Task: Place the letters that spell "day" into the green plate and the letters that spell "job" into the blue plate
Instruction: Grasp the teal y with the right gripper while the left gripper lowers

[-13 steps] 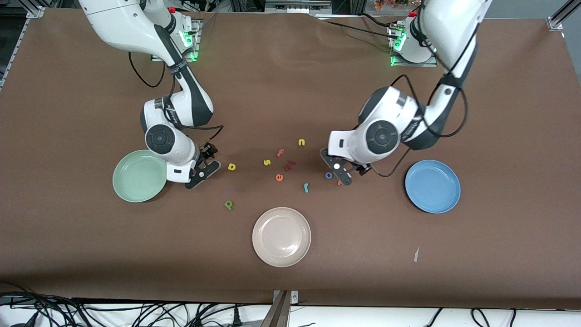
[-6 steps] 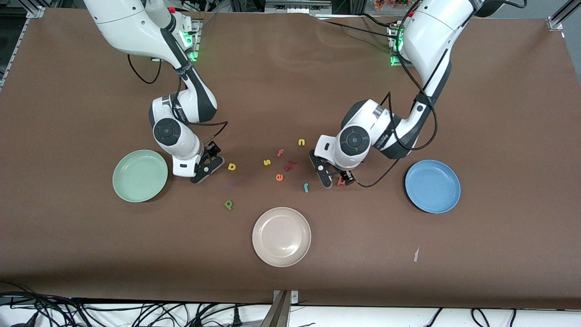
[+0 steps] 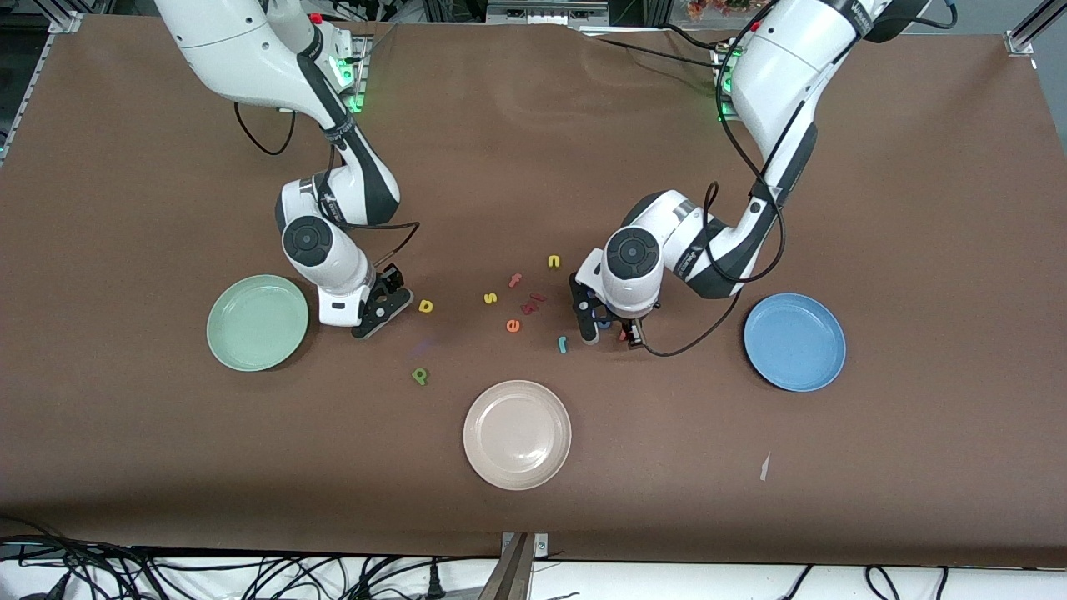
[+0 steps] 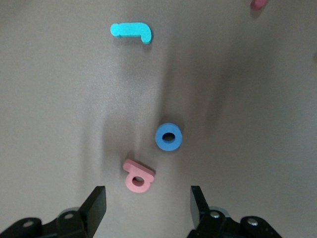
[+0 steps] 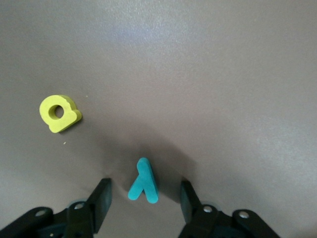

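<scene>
Where letters lie, brown table (image 3: 917, 208).

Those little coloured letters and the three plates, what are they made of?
The letters, like the teal y and blue o, look like soft foam: thick, matte, with clean cut edges. The green plate, blue plate and beige plate look like smooth plastic, perhaps melamine, showing faint glossy highlights.

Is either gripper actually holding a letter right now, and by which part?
Neither holds anything. The left gripper stands open around the red foam b, not touching; the right gripper stands open around the teal foam y.
</scene>
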`<state>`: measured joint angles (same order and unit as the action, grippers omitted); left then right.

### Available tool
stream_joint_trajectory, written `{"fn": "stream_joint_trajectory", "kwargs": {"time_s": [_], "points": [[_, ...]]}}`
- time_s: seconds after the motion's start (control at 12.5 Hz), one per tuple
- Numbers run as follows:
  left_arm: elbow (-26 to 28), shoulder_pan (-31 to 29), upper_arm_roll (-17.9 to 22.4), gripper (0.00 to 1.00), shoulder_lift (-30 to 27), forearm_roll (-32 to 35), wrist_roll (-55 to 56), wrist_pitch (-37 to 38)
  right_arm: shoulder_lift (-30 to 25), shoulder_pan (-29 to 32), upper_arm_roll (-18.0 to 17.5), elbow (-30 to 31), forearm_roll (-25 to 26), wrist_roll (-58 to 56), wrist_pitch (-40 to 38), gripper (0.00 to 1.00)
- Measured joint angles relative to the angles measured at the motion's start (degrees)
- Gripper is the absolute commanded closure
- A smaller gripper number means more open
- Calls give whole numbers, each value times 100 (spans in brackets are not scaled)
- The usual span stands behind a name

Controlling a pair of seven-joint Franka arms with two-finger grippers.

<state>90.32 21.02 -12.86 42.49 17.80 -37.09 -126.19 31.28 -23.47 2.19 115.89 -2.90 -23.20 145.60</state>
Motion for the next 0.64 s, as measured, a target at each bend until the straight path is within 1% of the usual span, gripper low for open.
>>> {"fn": "stream_joint_trajectory", "kwargs": {"time_s": [0.08,0.16,0.32,0.4,0.48,0.64], "points": [[0,-6,8,29,24,27,-105,-59,0,0,2,0,0,-10,12,42],[0,-10,15,29,35,27,-176,-104,0,0,2,0,0,-17,16,46],[9,-10,16,28,59,33,-250,-208,-1,1,3,-2,0,-54,34,63],[46,-10,21,29,79,35,-273,-371,-11,-1,-5,-6,0,-80,38,68],[124,-10,33,29,90,53,-285,-584,-11,-1,-6,-6,0,-96,38,70],[276,-32,64,27,100,256,-288,-795,-24,-1,-13,-10,0,-119,41,80]]}}
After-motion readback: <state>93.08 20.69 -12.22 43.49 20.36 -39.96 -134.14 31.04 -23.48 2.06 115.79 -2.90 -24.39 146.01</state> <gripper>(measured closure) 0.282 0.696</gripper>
